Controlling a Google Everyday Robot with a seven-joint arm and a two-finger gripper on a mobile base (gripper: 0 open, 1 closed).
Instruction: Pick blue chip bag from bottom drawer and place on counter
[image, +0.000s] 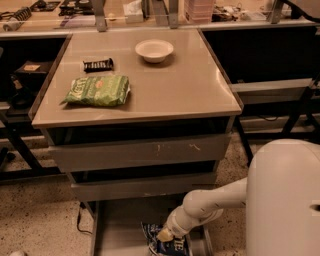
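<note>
1. Hand (164, 234) low in the bottom drawer (120, 226), at the blue chip bag (169, 245); middle drawer front (142, 186) overhangs close above.
2. Worktop (195, 90) front right bare; green bag (97, 90), candy bar (98, 64) and bowl (154, 50) crowd left and back.

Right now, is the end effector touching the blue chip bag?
Yes. In the camera view the end effector overlaps the blue chip bag in the bottom drawer; the bag moves along with it.
</note>
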